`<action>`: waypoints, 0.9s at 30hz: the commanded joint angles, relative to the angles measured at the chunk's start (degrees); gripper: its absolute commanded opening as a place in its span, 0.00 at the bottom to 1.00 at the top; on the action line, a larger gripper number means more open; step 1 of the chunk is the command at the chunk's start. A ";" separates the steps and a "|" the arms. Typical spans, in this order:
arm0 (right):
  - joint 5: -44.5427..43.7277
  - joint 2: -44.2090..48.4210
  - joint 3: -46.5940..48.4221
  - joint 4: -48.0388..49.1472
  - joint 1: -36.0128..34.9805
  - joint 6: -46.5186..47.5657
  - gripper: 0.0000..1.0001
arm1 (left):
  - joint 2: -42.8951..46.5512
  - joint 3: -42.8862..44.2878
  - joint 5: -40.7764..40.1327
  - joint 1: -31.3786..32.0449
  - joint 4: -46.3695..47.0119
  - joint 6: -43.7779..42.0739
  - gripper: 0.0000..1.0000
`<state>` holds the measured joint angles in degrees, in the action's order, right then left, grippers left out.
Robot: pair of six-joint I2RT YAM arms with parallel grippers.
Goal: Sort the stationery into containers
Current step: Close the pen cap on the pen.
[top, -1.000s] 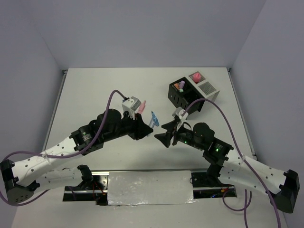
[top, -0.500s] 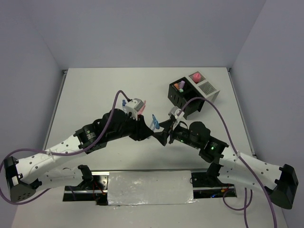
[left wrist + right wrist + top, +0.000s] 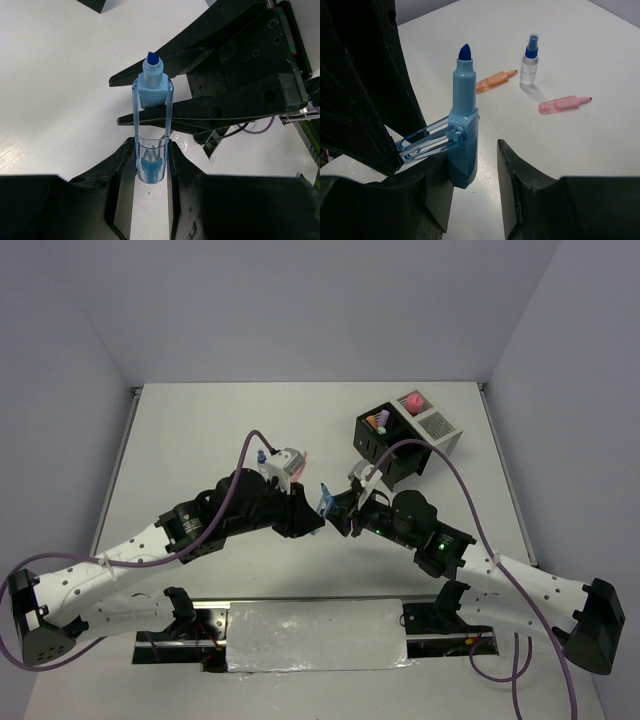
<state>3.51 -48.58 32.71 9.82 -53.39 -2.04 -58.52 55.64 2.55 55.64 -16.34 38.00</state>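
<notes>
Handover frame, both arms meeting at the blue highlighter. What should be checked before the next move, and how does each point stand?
1. Left gripper jaws clamped on blue highlighter: ok.
2. Right gripper jaws straddle its body: ok.
3. Right jaws pressing both sides: not ok; one finger stands clear.
4. Highlighter tip capped: not ok, bare.
5. Room in black mesh box: cannot tell.

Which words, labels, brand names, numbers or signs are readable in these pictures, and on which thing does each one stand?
None can be read. The blue highlighter shows no print, nor does the spray bottle. The orange highlighter and pink highlighter are too small to tell.
</notes>
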 commanded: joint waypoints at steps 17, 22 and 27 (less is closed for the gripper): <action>3.43 -0.64 2.45 1.96 -0.40 2.67 0.00 | 0.16 6.32 -7.28 0.26 -5.90 0.32 0.72; -0.33 -3.97 3.84 -1.72 0.21 -5.50 0.00 | 1.04 11.33 -15.62 0.26 -6.07 -2.05 0.90; 7.83 -14.25 11.24 -18.00 10.47 -28.25 0.00 | 5.34 8.27 -21.44 0.17 -3.80 -3.36 0.99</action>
<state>4.69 -58.70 39.51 0.60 -48.84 -14.68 -56.60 65.19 -13.21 55.83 -22.28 36.93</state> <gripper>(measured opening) 0.262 0.984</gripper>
